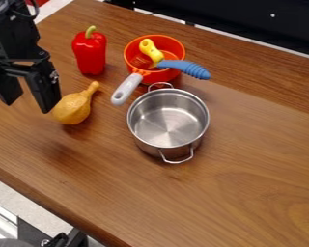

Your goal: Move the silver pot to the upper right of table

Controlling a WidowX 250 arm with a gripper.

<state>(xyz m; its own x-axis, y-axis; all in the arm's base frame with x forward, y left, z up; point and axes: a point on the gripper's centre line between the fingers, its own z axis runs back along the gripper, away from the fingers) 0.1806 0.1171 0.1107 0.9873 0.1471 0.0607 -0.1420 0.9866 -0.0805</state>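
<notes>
"While the gripper (pixel 29 106) hangs upper left, fingers apart, where's the silver pot (pixel 169 121)?"
"Centre of frame; dragged upward, it could shove the orange pan (pixel 158 76) crowding its upper handle (pixel 160 83)."

This looks like a robotics lab or workshop, as far as so cropped a view allows: a black robot arm (pixel 14 36) with exposed joints over a wood-grain tabletop (pixel 247 198), and black hardware (pixel 75 238) with bolts at the near left.
</notes>
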